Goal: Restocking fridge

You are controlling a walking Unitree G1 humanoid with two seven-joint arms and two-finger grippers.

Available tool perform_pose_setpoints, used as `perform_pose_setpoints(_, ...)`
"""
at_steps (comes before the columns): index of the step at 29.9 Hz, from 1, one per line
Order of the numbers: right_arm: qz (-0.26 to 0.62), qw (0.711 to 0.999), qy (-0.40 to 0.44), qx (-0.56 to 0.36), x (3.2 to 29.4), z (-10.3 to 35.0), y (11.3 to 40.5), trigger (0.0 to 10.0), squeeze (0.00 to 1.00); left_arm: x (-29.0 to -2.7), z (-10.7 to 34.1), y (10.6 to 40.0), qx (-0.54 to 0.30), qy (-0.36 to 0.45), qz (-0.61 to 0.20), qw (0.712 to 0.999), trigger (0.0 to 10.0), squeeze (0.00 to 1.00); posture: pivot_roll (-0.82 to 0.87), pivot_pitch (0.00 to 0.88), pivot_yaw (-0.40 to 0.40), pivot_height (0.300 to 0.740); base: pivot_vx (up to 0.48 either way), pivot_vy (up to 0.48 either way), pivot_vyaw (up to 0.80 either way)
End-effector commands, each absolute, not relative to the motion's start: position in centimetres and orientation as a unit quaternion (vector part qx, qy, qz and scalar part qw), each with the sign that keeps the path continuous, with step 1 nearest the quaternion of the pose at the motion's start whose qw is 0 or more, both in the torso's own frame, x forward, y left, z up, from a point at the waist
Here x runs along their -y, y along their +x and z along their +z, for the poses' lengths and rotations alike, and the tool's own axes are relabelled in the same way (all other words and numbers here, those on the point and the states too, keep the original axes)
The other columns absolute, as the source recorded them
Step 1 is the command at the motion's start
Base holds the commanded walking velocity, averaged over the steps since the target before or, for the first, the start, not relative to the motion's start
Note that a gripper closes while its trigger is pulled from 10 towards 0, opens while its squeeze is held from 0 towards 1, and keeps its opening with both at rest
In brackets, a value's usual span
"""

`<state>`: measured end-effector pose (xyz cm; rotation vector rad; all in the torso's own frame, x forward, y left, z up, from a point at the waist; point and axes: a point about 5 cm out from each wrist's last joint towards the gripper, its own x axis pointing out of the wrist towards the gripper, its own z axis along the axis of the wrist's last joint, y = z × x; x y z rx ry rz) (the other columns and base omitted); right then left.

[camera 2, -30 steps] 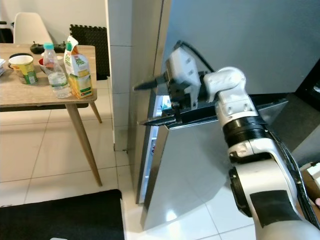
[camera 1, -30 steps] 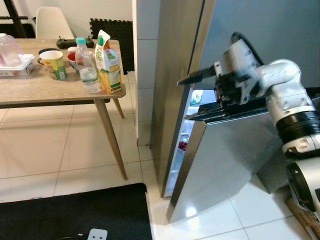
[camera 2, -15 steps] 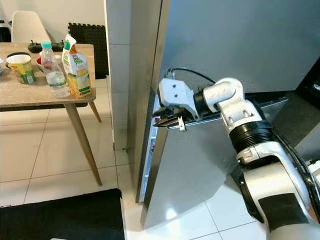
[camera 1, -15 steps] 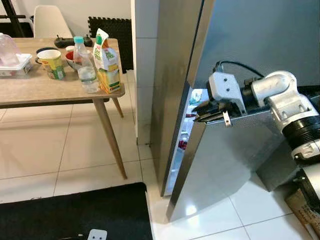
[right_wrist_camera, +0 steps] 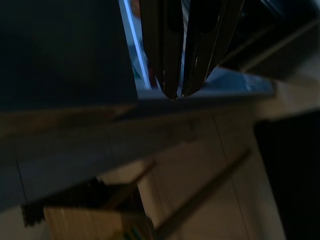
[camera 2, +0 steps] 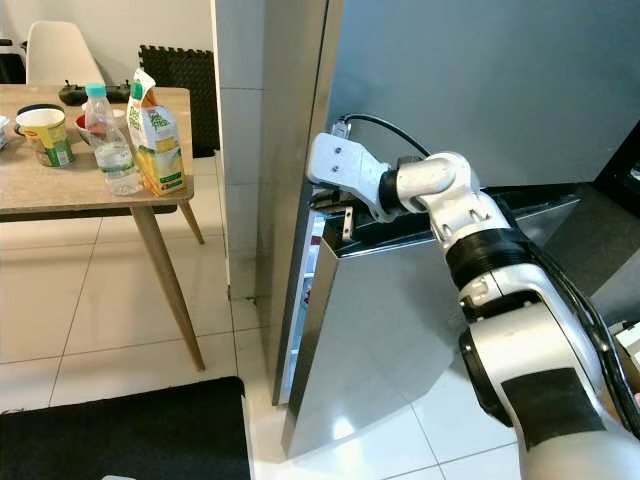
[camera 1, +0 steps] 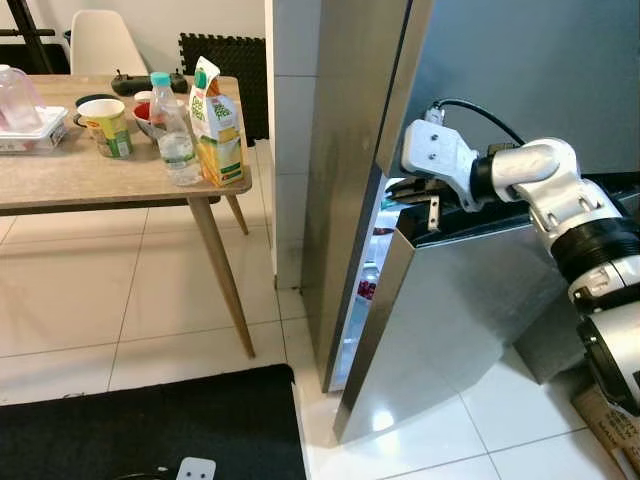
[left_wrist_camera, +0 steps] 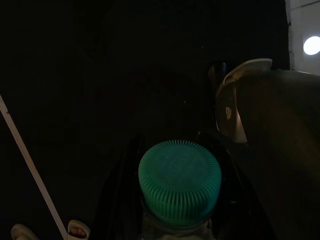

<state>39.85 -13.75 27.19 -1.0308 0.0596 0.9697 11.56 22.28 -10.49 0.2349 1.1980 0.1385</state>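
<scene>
Fridge lower door point(camera 1: 450, 310) ajar, lit gap at its 9 o'clock edge. Our right tool point(camera 1: 405, 190) at door's top corner, fingers point(right_wrist_camera: 170, 50) pressed together, clenched on nothing. Our left tool point(left_wrist_camera: 175, 210) grasps green-capped bottle point(left_wrist_camera: 180, 182), view dark. Desk point(camera 1: 90, 180) at 9 o'clock from fridge carries juice carton point(camera 1: 215, 125), water bottle point(camera 1: 175, 135), cup point(camera 1: 105, 125).

The table point(camera 1: 60, 180) stands left of the fridge point(camera 1: 350, 150), carton point(camera 1: 215, 125) on it.
</scene>
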Motion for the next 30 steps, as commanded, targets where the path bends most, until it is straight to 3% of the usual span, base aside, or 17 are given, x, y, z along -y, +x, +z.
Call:
perform_pose_setpoints(1, 0.423, 0.757, -0.495, -0.048, 14.5, 26.8, 40.1, 10.0, 0.0, -21.2, -10.9, 11.0, -0.571, 0.104, 0.05, 0.813, 10.0, 0.0, -0.04, 0.0, -0.111, 0.74, 0.0, 0.0, 0.0)
perform_pose_setpoints(11, 0.388, 0.72, -0.568, -0.092, 15.8, 25.7, 40.5, 10.0, 0.0, -21.1, -10.9, 10.8, -0.573, 0.101, 0.052, 0.812, 10.0, 0.0, -0.03, 0.0, -0.115, 0.74, 0.0, 0.0, 0.0)
perform_pose_setpoints(20, 0.455, 0.625, -0.606, -0.188, 19.1, 24.5, 39.0, 10.0, 0.0, -21.1, -10.9, 10.9, -0.572, 0.1, 0.051, 0.813, 10.0, 0.0, -0.04, 0.0, -0.118, 0.74, 0.0, 0.0, 0.0)
perform_pose_setpoints(30, 0.445, 0.61, -0.594, -0.279, 22.7, 24.2, 38.1, 10.0, 0.0, -20.9, -11.0, 10.8, -0.573, 0.099, 0.05, 0.812, 10.0, 0.0, -0.05, 0.0, -0.119, 0.74, 0.0, 0.0, 0.0)
